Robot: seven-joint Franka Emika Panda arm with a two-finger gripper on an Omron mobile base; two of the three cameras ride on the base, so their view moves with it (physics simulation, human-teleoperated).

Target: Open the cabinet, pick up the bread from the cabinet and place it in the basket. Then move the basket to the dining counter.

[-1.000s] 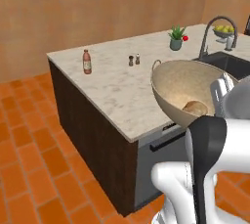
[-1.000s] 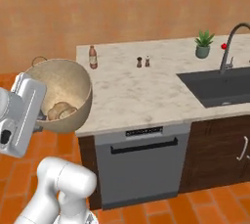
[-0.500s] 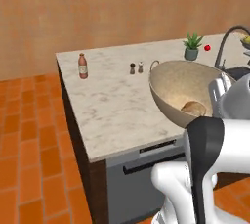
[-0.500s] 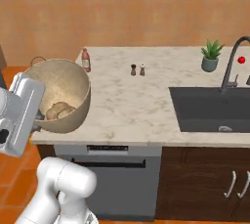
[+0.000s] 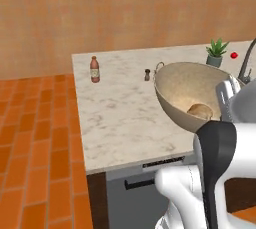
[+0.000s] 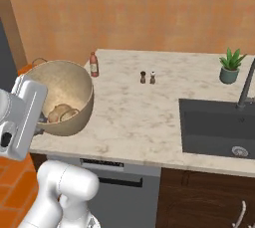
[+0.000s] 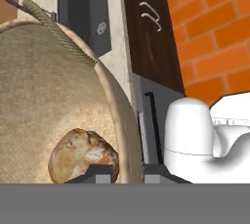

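Note:
My gripper [image 7: 128, 174] is shut on the rim of the basket [image 7: 49, 96], with one fingertip inside the wall and one outside. The wide tan basket [image 5: 187, 90] hangs tilted in the air, over the front corner of the dining counter [image 5: 120, 118]. Inside it, low against the wall, lies the golden bread [image 5: 200, 110], also visible as the bread [image 6: 62, 112] and the bread [image 7: 83, 154]. From the right the basket [image 6: 64, 87] sits at the left end of the dining counter [image 6: 134, 117], beside my gripper [image 6: 41, 125]. The cabinet is in view below the sink.
On the marble top stand a small brown bottle [image 6: 93, 64], two shakers [image 6: 147, 77] and a potted plant [image 6: 230, 66]. A dark sink [image 6: 219, 127] with a faucet [image 5: 246, 63] lies to the right. A dishwasher front [image 6: 119, 192] is below, with orange brick floor [image 5: 40, 143] to the left.
The whole picture has shifted: the base has driven, so the counter now faces the cameras more squarely and nearer. The basket with the bread stays in my grip as before.

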